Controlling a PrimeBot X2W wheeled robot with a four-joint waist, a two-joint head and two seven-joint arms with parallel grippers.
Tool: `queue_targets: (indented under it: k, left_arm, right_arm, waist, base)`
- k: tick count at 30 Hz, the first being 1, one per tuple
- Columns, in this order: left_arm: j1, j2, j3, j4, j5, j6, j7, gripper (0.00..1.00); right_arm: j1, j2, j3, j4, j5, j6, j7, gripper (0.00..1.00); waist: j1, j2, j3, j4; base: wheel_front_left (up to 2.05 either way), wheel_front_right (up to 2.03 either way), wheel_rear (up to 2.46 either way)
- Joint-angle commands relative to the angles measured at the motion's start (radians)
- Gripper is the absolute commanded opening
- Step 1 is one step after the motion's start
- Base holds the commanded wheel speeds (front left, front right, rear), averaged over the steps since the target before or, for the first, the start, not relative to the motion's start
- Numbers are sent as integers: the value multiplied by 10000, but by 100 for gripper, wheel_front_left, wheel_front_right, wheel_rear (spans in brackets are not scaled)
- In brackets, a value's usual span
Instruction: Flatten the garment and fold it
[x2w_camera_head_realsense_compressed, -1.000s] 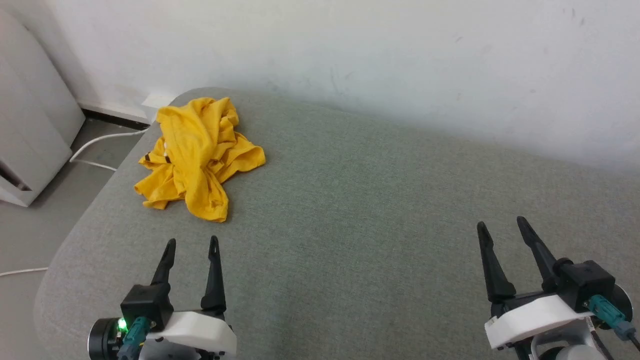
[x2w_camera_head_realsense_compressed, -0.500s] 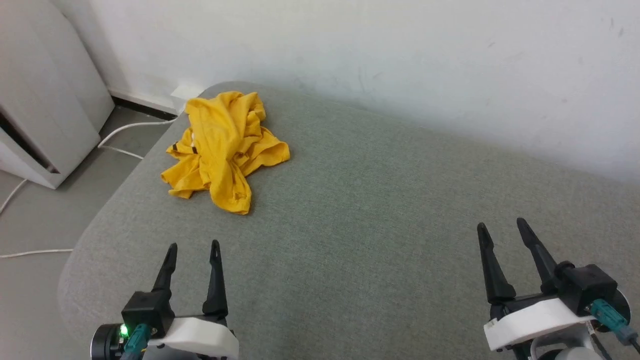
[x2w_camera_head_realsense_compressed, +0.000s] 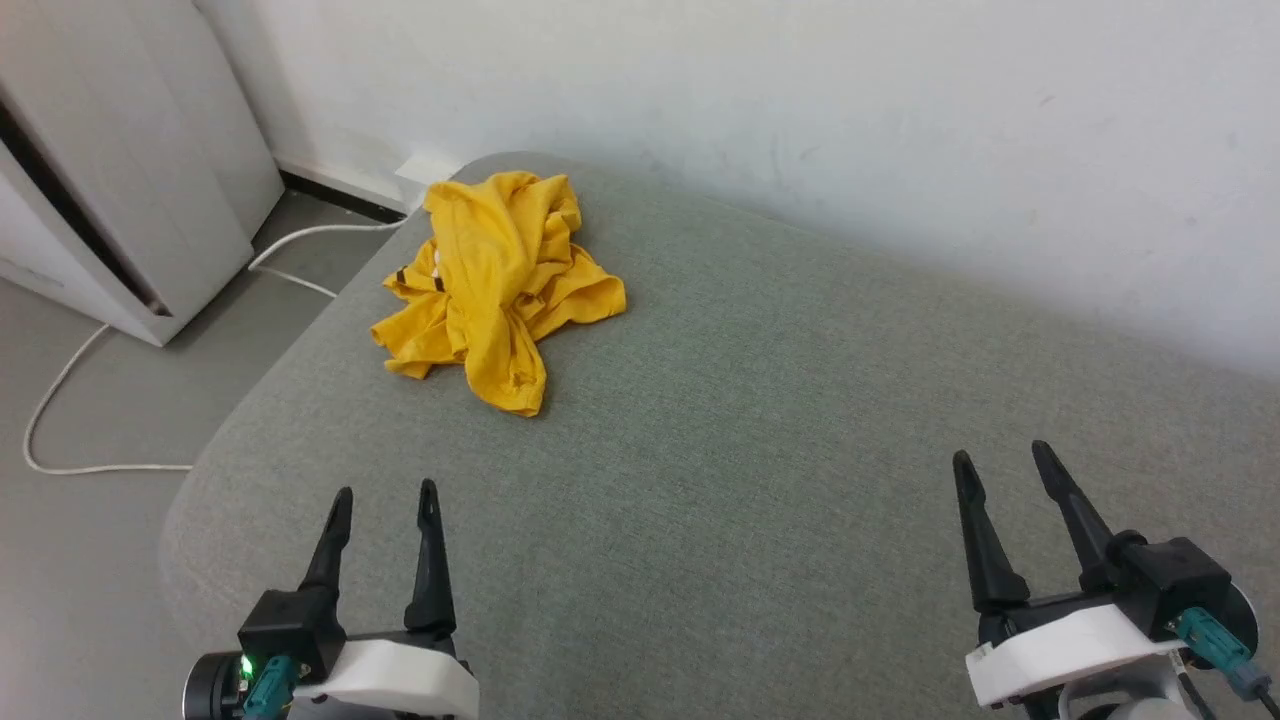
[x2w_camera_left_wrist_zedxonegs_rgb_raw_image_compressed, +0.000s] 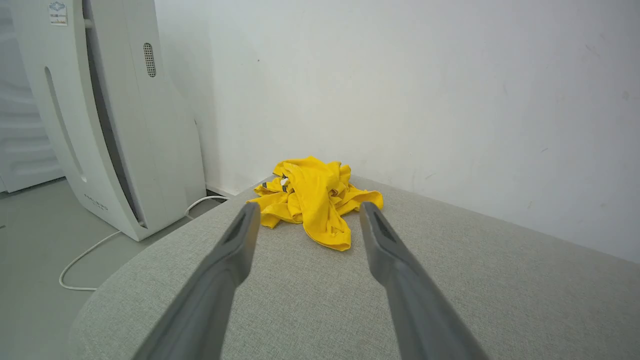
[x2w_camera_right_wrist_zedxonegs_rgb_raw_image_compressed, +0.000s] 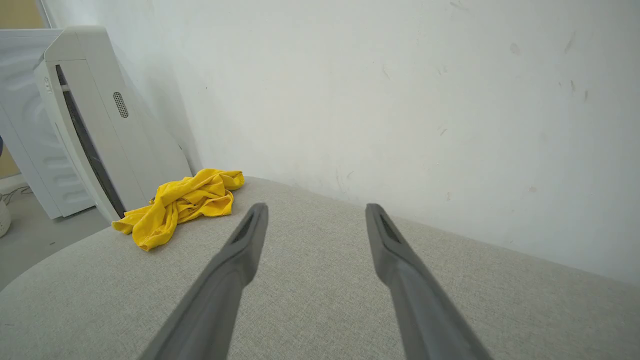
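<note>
So, nothing's really done yet. Up close, the robot's left gripper (x2w_camera_head_realsense_compressed: 386, 487) and right gripper (x2w_camera_head_realsense_compressed: 1001, 450) both hover over the grey-green fabric cushion (x2w_camera_head_realsense_compressed: 750, 450), dark fingers spread wide, holding nothing. Well beyond the left one, near the cushion's far left corner, the mustard-yellow cotton T-shirt (x2w_camera_head_realsense_compressed: 500, 290) sits in a crumpled, twisted heap, with only small bits of black print peeking out. All the flattening and folding looks left to do.

Open grey upholstered surface (x2w_camera_head_realsense_compressed: 750, 450) from near edge to the crumpled garment (x2w_camera_head_realsense_compressed: 495, 290) at the far left corner; white wall (x2w_camera_head_realsense_compressed: 800, 100) closes the far side; a tall white appliance (x2w_camera_head_realsense_compressed: 150, 120) stands off the left edge.
</note>
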Motion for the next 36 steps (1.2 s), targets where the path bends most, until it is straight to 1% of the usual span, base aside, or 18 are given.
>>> queue_targets:
  k: [1, 13, 16, 22, 28, 31, 36]
  left_arm:
    - [145, -10, -31, 30, -73, 53, -107, 100]
    - [214, -11, -163, 104, -279, 117, -356, 100]
    - [212, -11, -195, 102, -270, 127, -356, 100]
    - [234, -11, -156, 42, -194, 117, -356, 100]
    - [162, -11, -166, 28, -350, 115, -356, 100]
    - [-78, -11, -150, 69, -417, 49, -356, 100]
    - [-902, 64, 109, 321, -255, -129, -356, 100]
  right_arm:
    - [126, 28, -24, 42, 93, -19, -115, 100]
    - [173, 32, -6, 231, 112, -21, -364, 100]
    - [161, 32, -8, 281, 154, -21, -364, 100]
    - [171, 32, 78, 307, 159, -21, -364, 100]
    - [93, 32, 97, 203, 17, -21, -364, 100]
    - [-5, 32, 117, 88, -128, -21, -364, 100]
    - [-239, 32, 240, -185, -549, -21, -364, 100]
  waist:
    - [0, -1, 36, 103]
    - [0, -1, 51, 635]
    - [0, -1, 47, 639]
    - [0, -1, 62, 632]
    - [0, -1, 313, 600]
    - [0, -1, 628, 502]
    - [0, -1, 1434, 105]
  base:
    - [0, 0, 0]
    - [0, 0, 0]
    - [0, 0, 0]
    - [0, 0, 0]
    - [0, 0, 0]
    - [0, 0, 0]
    - [0, 0, 0]
